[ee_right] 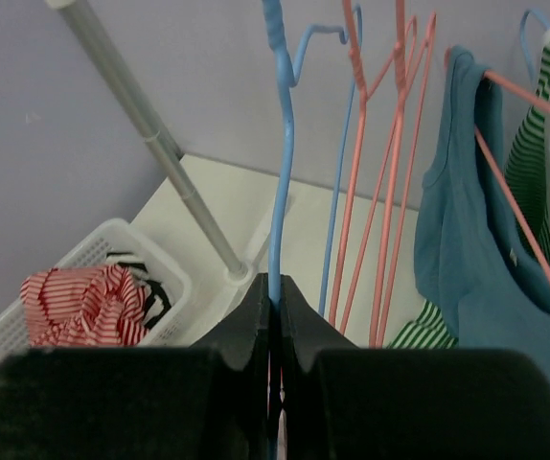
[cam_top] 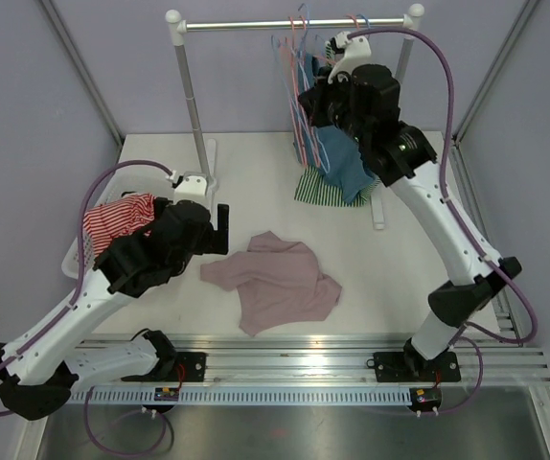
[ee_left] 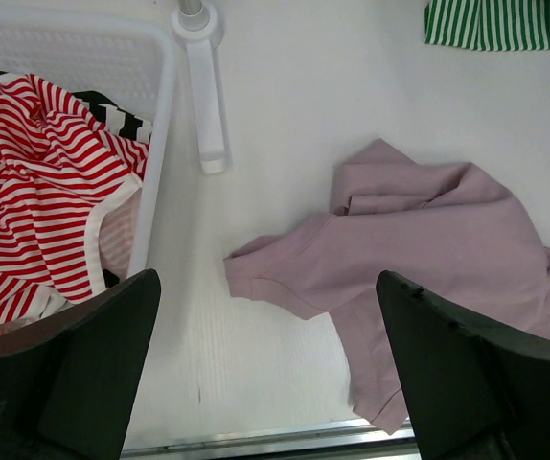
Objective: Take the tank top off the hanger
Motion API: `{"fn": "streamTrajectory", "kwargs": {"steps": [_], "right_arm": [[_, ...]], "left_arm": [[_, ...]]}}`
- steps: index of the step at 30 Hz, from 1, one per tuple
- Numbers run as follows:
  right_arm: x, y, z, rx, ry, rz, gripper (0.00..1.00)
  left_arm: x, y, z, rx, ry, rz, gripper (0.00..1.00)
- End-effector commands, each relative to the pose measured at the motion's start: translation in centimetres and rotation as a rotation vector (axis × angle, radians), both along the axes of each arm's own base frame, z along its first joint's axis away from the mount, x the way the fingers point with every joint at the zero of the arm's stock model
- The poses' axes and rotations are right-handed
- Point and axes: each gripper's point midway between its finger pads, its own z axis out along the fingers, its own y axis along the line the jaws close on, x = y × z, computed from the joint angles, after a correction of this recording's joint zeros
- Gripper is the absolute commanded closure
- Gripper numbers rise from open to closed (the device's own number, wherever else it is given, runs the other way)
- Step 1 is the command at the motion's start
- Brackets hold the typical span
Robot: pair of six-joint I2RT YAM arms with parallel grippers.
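Right wrist view: one teal tank top [ee_right: 476,240] hangs on one pink hanger [ee_right: 524,225]. Right gripper [ee_right: 273,297] is clenched on one blue hanger [ee_right: 276,230]. Left gripper [ee_left: 267,316], jaws spread wide, hovers over one mauve shirt [ee_left: 428,249] lying on the table [ee_left: 352,77] beside one basket [ee_left: 165,96].

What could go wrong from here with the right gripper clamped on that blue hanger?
1. The right gripper is shut on a bare blue hanger, while the teal tank top hangs on a pink hanger beside it; pulling may free nothing.
2. The hangers crowd together on the rail, so moving the blue one could snag its neighbours or knock the tank top down.
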Motion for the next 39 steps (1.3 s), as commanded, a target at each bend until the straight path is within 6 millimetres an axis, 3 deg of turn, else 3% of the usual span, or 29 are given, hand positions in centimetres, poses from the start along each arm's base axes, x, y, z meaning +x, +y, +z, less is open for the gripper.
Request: {"fn": "streamTrajectory", "kwargs": {"steps": [1,8,12,20,25,28,29,34,35,37,39], "right_arm": [[2.6,0.4,1.2,-0.020,-0.027,-0.078,1.00],[7.9,2.8,0.7,-0.034,-0.056,-0.145,1.00],[9.5,2.2,-0.6,-0.053,-0.041,-0.227,1.00],[9.8,-0.5,-3.3,-0.072,0.024,-0.307,1.00],[9.6,-0.3,-3.9,-0.070,0.042,-0.262,0.99],[8.8,0.8,-3.6,-0.060,0.043,-0.189,0.72],[8.3,0.9,-3.1,-0.054,0.040,-0.166,0.58],[5.7,0.4,-0.5,-0.027,0.012,-0.108,0.32],[5.0,0.5,-0.1,-0.023,0.009,-0.085,0.29],[3.3,-0.2,1.1,-0.009,-0.004,-0.063,0.03],[1.7,-0.5,2.0,0.005,-0.015,-0.031,0.00]], "left_arm": [[-0.3,1.4,1.5,0.003,-0.055,0.016,0.01],[-0.7,1.7,0.6,0.016,-0.047,0.007,0.01],[-0.7,1.5,0.2,0.014,-0.035,0.004,0.01],[-0.5,0.7,-0.3,-0.002,-0.019,-0.004,0.01],[0.5,-1.4,-1.1,-0.035,0.007,-0.026,0.01],[1.1,-3.7,-2.2,-0.072,0.036,-0.065,0.01],[1.3,-4.3,-2.5,-0.083,0.043,-0.080,0.01],[2.3,-8.2,-4.9,-0.123,0.081,-0.173,0.01],[2.5,-8.8,-6.4,-0.103,0.109,-0.184,0.01],[2.8,-10.4,-7.4,-0.116,0.122,-0.222,0.01],[2.8,-11.6,-9.4,-0.102,0.162,-0.251,0.01]]}}
